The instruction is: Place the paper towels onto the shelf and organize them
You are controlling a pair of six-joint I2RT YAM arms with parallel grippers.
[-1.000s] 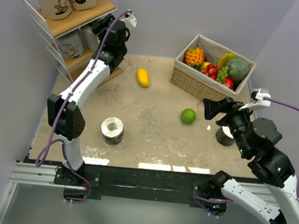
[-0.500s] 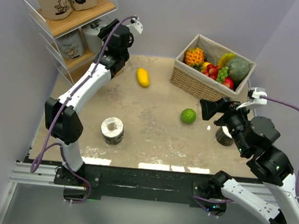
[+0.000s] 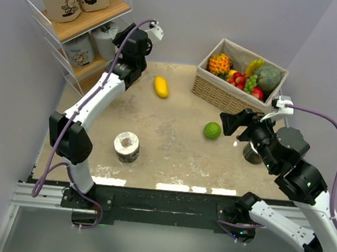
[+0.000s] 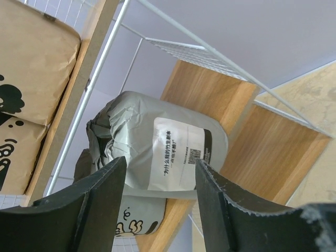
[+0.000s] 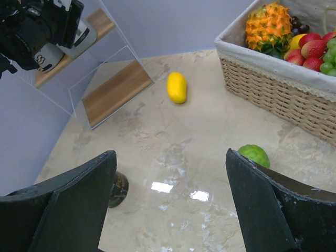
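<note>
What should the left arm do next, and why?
Probably push the grey wrapped roll further onto the shelf. The left gripper is open and empty, and the grey wrapped roll already rests on one of its boards, but it still sticks out over the front edge.

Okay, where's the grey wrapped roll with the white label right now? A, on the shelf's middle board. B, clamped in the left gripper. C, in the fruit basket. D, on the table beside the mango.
A: the grey wrapped roll sits on the middle board of the shelf, beyond the open left gripper.
</note>
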